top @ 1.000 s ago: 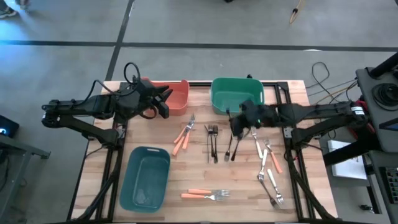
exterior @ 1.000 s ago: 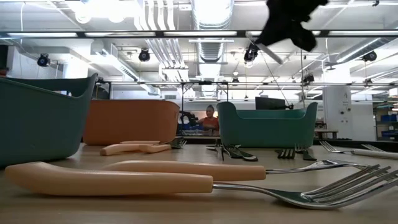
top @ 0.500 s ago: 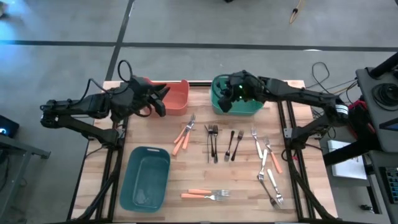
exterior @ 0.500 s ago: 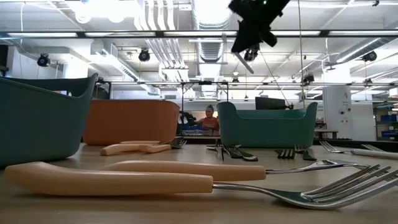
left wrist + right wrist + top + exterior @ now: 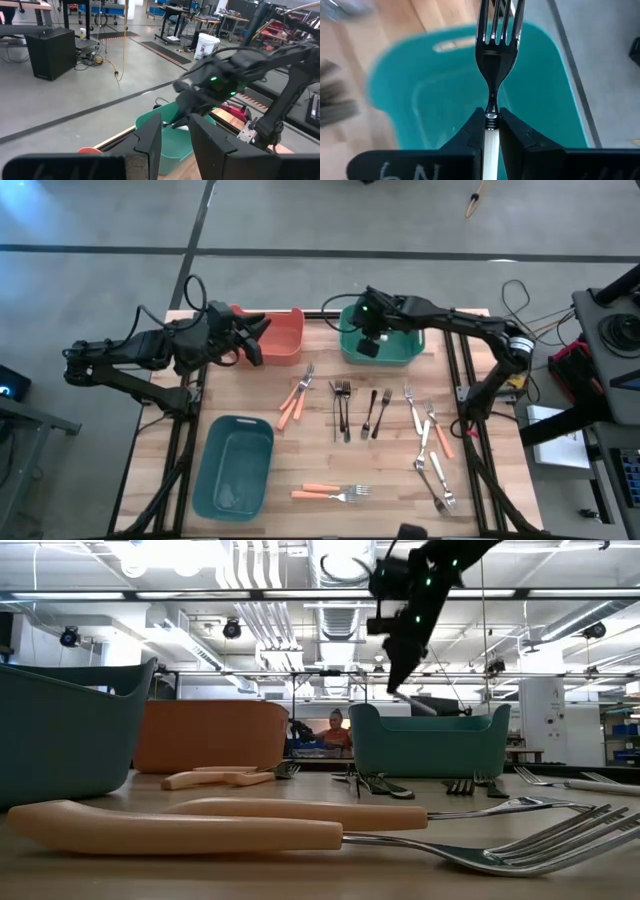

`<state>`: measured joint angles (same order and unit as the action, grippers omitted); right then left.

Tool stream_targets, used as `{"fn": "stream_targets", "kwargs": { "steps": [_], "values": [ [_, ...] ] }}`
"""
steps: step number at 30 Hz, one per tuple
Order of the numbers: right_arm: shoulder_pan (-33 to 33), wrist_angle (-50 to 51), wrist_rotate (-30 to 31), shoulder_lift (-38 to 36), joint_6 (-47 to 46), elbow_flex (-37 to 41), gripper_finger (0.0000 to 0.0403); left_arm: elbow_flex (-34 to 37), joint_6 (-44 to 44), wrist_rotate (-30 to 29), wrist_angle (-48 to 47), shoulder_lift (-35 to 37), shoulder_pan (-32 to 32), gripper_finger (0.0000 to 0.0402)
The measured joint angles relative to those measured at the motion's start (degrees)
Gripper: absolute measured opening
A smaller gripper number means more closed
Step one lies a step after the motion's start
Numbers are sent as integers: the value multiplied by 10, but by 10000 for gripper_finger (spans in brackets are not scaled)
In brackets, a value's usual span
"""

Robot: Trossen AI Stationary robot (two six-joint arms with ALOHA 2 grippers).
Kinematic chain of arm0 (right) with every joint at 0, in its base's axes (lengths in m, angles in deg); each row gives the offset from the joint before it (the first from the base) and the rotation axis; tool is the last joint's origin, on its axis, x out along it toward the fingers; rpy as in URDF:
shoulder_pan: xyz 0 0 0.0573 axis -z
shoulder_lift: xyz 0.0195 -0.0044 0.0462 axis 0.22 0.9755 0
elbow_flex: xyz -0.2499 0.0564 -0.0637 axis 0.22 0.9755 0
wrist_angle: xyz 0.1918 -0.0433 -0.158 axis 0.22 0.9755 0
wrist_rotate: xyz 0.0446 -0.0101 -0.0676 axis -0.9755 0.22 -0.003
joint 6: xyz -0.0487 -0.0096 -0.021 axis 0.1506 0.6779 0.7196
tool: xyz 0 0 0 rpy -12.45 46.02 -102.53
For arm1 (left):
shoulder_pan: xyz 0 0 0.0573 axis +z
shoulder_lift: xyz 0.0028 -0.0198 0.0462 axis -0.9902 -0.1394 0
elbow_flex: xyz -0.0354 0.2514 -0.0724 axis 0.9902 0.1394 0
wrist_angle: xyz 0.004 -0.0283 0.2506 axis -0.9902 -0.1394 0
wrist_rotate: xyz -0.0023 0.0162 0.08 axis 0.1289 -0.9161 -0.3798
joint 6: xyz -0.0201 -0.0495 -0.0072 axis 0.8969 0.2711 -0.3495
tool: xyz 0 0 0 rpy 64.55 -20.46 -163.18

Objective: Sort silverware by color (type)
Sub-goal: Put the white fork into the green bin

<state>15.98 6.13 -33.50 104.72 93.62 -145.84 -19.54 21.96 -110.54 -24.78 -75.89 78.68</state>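
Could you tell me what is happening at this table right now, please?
The right gripper is shut on a white-handled metal fork, holding it above the green plastic bin at the back of the wooden table. The left gripper waits by the orange bin. Orange-handled, black and white-handled utensils lie unsorted on the table.

High view: straight down over the whole table (image 5: pixel 300 465), both arms in frame. Low view: at tabletop height, level across the wood into the room, orange-handled forks (image 5: pixel 250 825) very near the lens. Left wrist view: looks forward across the table's far edge toward the green bin (image 5: pixel 172 142) and floor. Right wrist view: close, down into the same green bin (image 5: pixel 420 100). All four views share that bin (image 5: pixel 380 335) (image 5: pixel 430 740).
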Motion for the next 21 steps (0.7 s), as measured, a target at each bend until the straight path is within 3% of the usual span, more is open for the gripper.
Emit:
{"fn": "stream_targets", "kwargs": {
  "steps": [7, 21],
  "values": [
    [44, 52, 0, 51, 113, 0, 24, 0, 14, 18, -1, 0, -1, 84],
    [72, 69, -35, 112, 146, 0, 23, 0, 45, 19, -3, 0, -1, 84]
  ]
}}
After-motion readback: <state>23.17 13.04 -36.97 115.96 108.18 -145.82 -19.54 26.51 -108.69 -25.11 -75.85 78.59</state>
